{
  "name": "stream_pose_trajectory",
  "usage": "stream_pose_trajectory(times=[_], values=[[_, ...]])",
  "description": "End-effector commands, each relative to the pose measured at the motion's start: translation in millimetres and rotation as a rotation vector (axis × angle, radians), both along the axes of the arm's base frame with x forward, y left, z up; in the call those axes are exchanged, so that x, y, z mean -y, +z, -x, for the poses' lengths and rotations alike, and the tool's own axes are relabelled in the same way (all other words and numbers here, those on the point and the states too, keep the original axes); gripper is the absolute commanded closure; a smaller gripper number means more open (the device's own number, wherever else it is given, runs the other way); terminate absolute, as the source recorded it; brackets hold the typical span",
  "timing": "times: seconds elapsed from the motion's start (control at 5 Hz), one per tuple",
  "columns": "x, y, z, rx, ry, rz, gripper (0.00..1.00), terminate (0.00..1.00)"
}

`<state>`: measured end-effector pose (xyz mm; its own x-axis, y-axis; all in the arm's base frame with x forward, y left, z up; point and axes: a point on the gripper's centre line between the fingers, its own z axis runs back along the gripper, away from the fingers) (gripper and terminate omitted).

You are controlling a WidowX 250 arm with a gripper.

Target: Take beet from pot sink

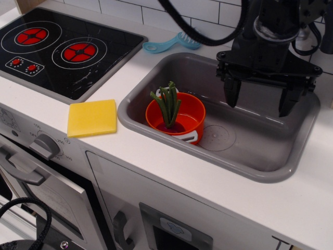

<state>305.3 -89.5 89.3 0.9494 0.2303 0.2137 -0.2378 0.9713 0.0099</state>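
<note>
The orange pot (pixel 183 110) stands in the left part of the grey sink (pixel 250 156). The beet (pixel 167 107) sits inside the pot, its green leaf stalks standing upright above the rim and its purple bulb just showing at the bottom. My gripper (pixel 260 101) hangs over the right half of the sink, to the right of the pot and well apart from it. Its two black fingers are spread wide and nothing is between them.
A yellow sponge (pixel 92 117) lies on the white counter left of the sink. A black stovetop (pixel 62 49) with red burners is at the back left. A light blue utensil (pixel 169 44) lies behind the sink. A round drain mark (pixel 218 136) is in the sink floor.
</note>
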Motion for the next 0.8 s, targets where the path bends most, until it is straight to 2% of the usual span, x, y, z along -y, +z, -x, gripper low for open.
stream_pose_trajectory(times=[0.0,0.2,0.6], values=[[0.0,0.0,0.0,0.0,0.0,0.0,0.0,0.0],[-25.5,-6.5,-4.1,0.02,-0.014,-0.03,0.0,0.0],[-95.4,8.3,-8.3,0.066,0.036,-0.104,0.0,0.0]])
